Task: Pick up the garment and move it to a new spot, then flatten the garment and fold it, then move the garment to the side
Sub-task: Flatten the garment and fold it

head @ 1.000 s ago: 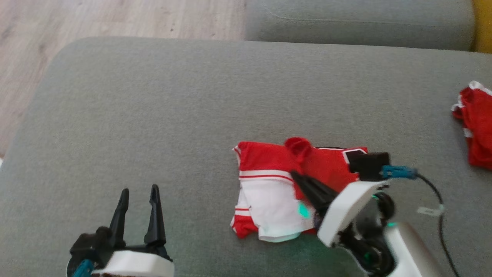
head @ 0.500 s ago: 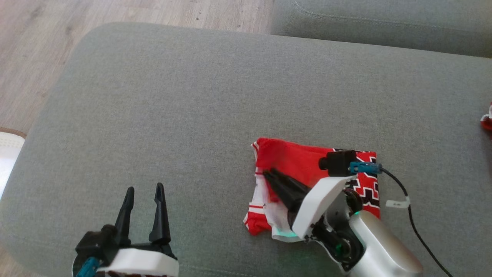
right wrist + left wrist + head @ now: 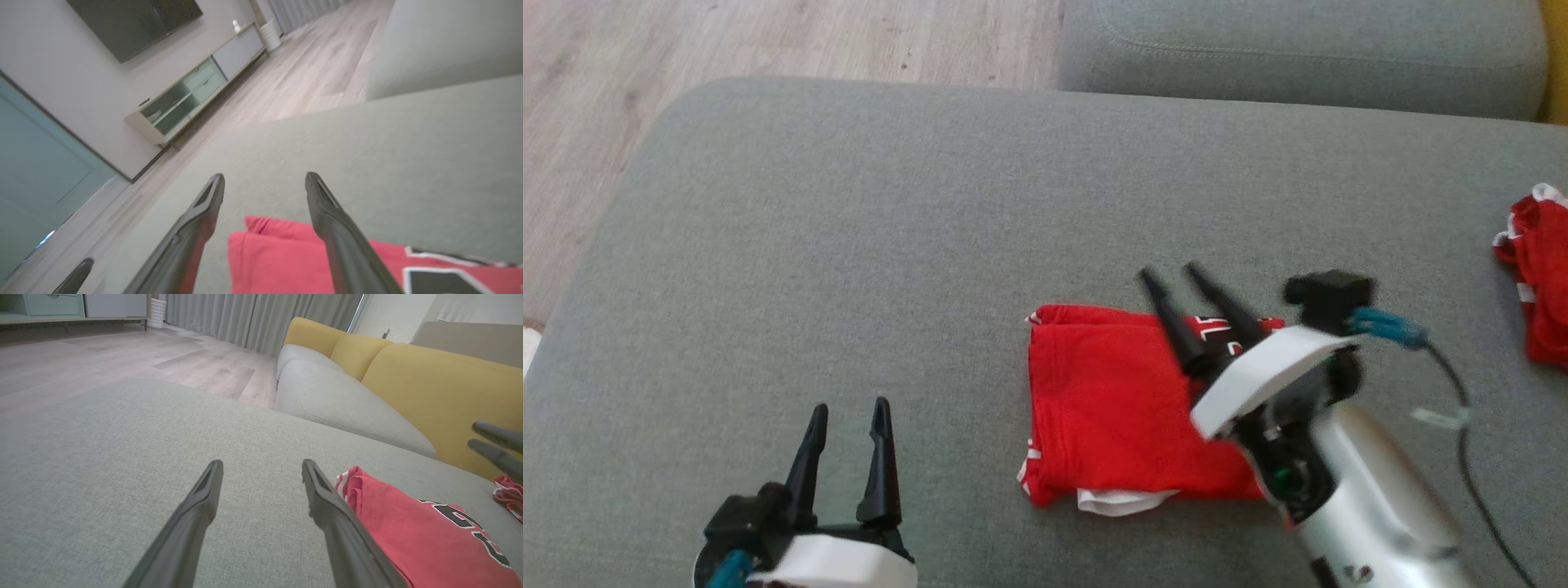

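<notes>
Red jersey (image 3: 1111,408) folded approx. square on grey woven cushion (image 3: 849,245).

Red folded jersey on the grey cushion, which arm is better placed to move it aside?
Probably right: the right gripper, open, hangs over the red folded jersey, while the left gripper sits apart over bare grey cushion.

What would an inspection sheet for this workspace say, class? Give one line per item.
Surface: grey sofa cushion, wide and mostly bare.
Job's things: folded red garment, lying flat, white edge showing underneath.
Clutter: second red garment, crumpled, at the far right.
Grippers: left gripper open, left of the cloth; right gripper open above the folded garment's far edge, holding nothing.
Cables: black cable trailing from the right wrist.
Surroundings: wooden floor, yellow backrest, cabinet.
</notes>
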Tool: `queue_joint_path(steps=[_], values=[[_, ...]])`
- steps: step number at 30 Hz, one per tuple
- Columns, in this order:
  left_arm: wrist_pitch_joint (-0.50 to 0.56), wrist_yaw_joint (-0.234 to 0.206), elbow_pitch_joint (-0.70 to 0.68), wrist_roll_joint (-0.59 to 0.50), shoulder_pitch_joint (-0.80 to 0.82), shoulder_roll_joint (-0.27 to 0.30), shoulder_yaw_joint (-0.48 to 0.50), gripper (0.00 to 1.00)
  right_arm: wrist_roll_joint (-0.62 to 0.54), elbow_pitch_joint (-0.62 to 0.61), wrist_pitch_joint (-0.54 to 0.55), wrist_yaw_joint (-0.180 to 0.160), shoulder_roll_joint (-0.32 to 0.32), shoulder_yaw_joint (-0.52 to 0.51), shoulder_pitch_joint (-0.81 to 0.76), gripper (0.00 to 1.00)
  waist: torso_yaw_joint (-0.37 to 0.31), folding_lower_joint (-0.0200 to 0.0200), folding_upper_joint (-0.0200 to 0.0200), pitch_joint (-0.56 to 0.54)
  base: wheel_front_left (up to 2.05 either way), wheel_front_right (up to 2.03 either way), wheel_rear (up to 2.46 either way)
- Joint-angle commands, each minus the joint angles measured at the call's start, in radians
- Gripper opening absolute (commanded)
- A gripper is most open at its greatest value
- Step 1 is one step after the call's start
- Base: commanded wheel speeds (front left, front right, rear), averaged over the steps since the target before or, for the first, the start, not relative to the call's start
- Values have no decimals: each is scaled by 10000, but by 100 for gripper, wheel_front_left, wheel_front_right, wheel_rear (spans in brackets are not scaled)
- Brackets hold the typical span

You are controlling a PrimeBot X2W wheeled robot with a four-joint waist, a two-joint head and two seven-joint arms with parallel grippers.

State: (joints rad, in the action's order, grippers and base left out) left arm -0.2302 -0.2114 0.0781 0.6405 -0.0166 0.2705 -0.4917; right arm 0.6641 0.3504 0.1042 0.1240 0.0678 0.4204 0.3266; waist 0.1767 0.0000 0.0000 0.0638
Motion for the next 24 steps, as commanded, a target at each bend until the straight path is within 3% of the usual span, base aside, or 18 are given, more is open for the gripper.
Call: queue_joint_path(steps=[1, 10, 17, 24], values=[[-72, 8, -236, -142, 549, 28, 227, 100, -471, -491, -327, 67, -50, -225, 354, 100, -73, 0, 0, -70, 0, 0, 0], [-30, 38, 98, -199, 739, -2, 108, 100, -3380, -1390, -1436, 67, 98, -2529, -1228, 100, -476, 0, 0, -533, 0, 0, 0], [-149, 72, 407, -250, 491, -13, 119, 100, -4351, -2003, -1769, 67, -115, -3653, -2597, 100, -769, 0, 0, -813, 0, 0, 0], [-238, 93, 540, -311, 232, 19, 272, 100, -4799, -2304, -1917, 67, -169, -3864, -3234, 100, -892, 0, 0, -961, 0, 0, 0]])
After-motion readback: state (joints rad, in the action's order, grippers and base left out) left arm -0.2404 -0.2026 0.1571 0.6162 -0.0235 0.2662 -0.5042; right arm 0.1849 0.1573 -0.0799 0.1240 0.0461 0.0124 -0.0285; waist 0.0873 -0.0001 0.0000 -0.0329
